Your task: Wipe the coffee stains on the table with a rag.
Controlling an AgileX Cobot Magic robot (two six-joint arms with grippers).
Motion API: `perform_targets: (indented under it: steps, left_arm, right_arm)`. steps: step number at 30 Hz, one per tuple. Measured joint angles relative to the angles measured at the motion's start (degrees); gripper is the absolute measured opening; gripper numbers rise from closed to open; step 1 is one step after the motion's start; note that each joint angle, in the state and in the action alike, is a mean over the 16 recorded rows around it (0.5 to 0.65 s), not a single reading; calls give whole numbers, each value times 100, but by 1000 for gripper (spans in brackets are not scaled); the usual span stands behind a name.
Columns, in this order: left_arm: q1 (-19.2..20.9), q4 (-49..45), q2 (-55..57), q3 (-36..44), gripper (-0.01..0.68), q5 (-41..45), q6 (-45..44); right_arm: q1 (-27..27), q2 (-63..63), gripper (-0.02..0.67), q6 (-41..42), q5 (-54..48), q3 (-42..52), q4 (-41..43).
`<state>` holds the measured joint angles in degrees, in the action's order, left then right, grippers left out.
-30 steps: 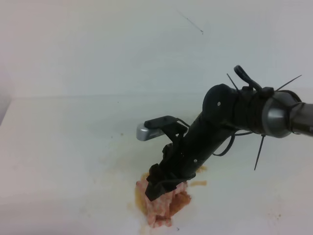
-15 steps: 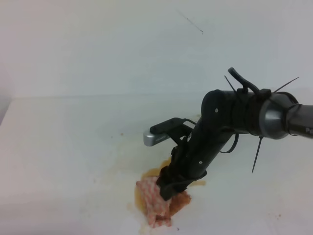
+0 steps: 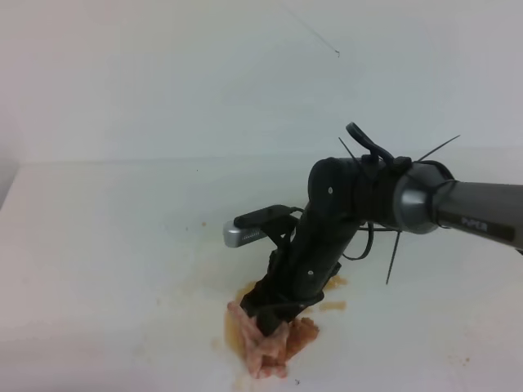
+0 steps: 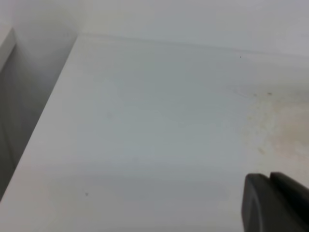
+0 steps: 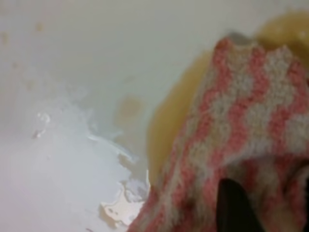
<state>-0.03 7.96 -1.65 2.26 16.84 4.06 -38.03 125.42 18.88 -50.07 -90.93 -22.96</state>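
The rag (image 3: pixel 270 349), pink-red and white striped and wet with brown, lies bunched on the white table (image 3: pixel 106 245) near its front edge. It sits in the amber-brown coffee stains (image 3: pixel 237 328). My right gripper (image 3: pixel 266 315) points down and presses into the rag's top. The right wrist view shows the rag (image 5: pixel 241 121) close up, with a dark fingertip (image 5: pixel 235 208) sunk in it and the brown puddle (image 5: pixel 169 121) along its left edge. Of my left gripper, only a dark finger part (image 4: pixel 275 203) shows.
Small tan smears (image 3: pixel 332 306) lie right of the rag, and specks (image 3: pixel 204 224) lie further back. The left wrist view shows the table (image 4: pixel 145 121) with a faint tan smear (image 4: pixel 270 125) and its left edge (image 4: pixel 43 116). A white wall (image 3: pixel 204 73) stands behind.
My right arm swung first right, then back left over the stain. The rag stayed under the gripper and is now more bunched.
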Motion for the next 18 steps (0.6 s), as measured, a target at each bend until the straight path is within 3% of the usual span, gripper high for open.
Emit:
perform_targets:
  steps: [9,18]
  left_arm:
    - [0,0,0,0,1,0,0]
    - [0,0,0,0,1,0,0]
  right_arm:
    - [-263,315,96,23,-584,-766,167]
    - [-574,409,76,215,-860,-1187,235]
